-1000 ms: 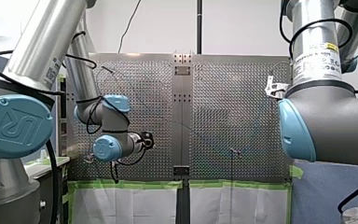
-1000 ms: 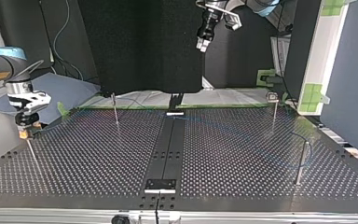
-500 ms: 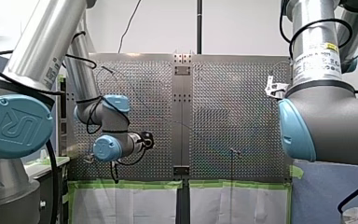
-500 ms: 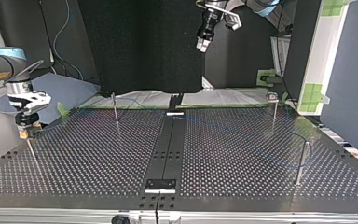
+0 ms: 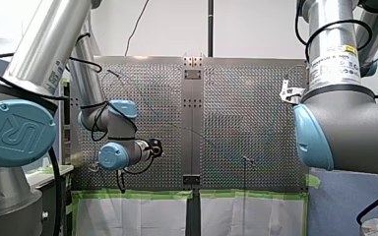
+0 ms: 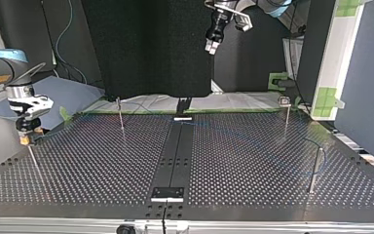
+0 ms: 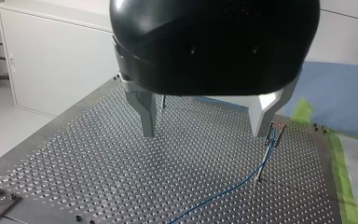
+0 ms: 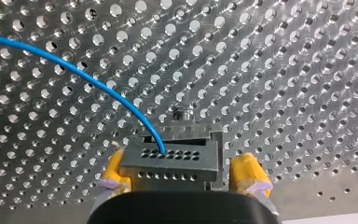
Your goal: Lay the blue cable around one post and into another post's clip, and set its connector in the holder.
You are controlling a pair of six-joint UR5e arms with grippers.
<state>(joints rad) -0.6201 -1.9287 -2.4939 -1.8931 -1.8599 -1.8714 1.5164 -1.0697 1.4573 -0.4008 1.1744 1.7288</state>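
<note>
Perforated metal surface point(image 6: 102, 161) is carrying thin upright posts, with a dark curtain behind it in the top view. My left arm point(image 6: 224, 14) is coming in from the top edge there and hanging high over the far side. Its wrist is pointing down at a slant, well clear of everything. In the left wrist view the left pincer point(image 7: 205, 133) is standing wide open. Its metal fingers point(image 7: 145, 114) are gripping nothing, with only bare holes beneath. Just beside one finger a clip post point(image 7: 266, 151) is holding the blue cable point(image 7: 228, 190), which is running from the clip down and away across the surface.

My right arm point(image 6: 9, 73) is reaching in at the top view's left edge, wrist vertical. The right pincer point(image 8: 181, 163) is pointing down at the top of a post point(image 6: 32, 158) there. In the right wrist view its yellow pads point(image 8: 114, 170) are flanking a grey holder block point(image 8: 172, 161). One pad is sitting against the block and the other is showing a small gap, so it is reading as released. The cable end is entering the slot on top of the block. The connector itself is hard to tell apart from the holder.
</note>
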